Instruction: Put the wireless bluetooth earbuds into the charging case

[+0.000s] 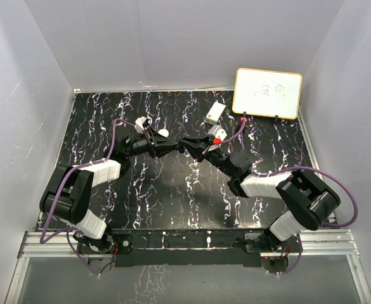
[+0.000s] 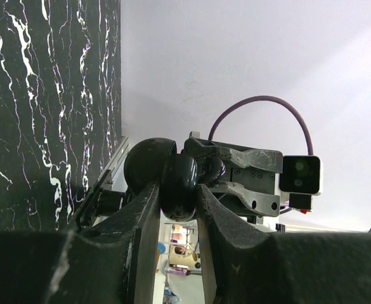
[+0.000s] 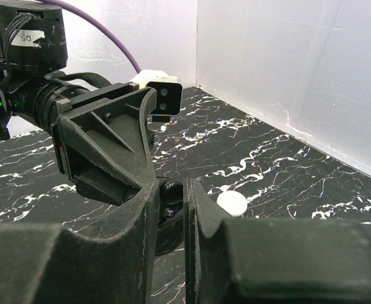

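The black round charging case (image 2: 179, 187) is held off the table, with my left gripper (image 2: 177, 190) shut on its body. Its lid (image 2: 148, 163) stands open beside it. My right gripper (image 3: 170, 190) faces the left one and is shut on a small glossy black earbud (image 3: 172, 192), right at the case's open side (image 3: 172, 231). In the top view the two grippers meet tip to tip, left gripper (image 1: 174, 147) and right gripper (image 1: 189, 147), and the case and earbud are hidden between them. Any other earbuds are out of view.
A white round puck (image 3: 232, 203) lies on the black marbled table (image 1: 172, 202), just behind the grippers (image 1: 162, 133). A white board (image 1: 267, 93) leans at the back right corner. Grey walls close in the table on three sides.
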`<state>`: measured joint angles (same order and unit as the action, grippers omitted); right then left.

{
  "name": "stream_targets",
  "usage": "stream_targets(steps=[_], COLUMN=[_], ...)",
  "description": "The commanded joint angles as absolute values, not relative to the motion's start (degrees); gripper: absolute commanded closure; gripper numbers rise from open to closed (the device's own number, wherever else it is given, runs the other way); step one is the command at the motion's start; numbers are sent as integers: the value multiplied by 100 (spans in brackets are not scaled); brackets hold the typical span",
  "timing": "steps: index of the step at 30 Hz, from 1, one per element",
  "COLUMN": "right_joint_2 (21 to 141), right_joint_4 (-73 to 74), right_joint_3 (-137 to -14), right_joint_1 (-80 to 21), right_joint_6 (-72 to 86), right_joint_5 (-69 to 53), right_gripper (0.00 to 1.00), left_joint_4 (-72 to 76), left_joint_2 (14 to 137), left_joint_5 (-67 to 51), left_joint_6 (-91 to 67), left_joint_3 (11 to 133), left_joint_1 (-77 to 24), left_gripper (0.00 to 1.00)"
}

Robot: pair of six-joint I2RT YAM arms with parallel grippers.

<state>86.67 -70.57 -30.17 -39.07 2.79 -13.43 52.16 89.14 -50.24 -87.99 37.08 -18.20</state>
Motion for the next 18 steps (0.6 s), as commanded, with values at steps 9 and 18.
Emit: stream_targets(steps=[9,18], right_joint_2=[8735,8754], right_joint_4=[-7444,-7453], right_joint_3=[-3010,-3005], right_joint_1=[-3944,-3946], right_joint_6=[111,92], right_joint_5=[-1263,-1242], right_gripper=[100,100], left_joint_4=[5125,5088], left_joint_2=[8544,8514], left_joint_5=[-5122,-5124], left_joint_6=[-8793,-8783], left_joint_3=[3943,3942], left_joint_1=[-1846,-1846], left_gripper=[100,100])
